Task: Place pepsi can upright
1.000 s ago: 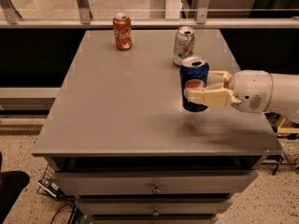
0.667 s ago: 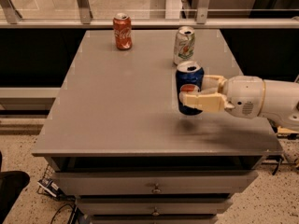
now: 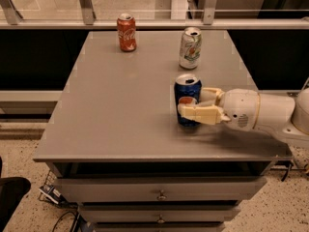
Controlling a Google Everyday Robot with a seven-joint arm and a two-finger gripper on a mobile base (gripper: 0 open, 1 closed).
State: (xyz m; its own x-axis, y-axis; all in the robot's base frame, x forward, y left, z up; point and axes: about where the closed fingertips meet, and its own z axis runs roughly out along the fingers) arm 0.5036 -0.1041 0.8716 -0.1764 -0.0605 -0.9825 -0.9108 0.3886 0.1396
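Toward right of grey table (image 3: 120, 105) by glass railing (image 3: 48, 1), upright pepsi can (image 3: 187, 92), fingers (image 3: 198, 114) clamped around it

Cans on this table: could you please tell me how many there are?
3: red cola can back left, white-and-green can back right, pepsi can upright nearer front, gripped by the end effector.
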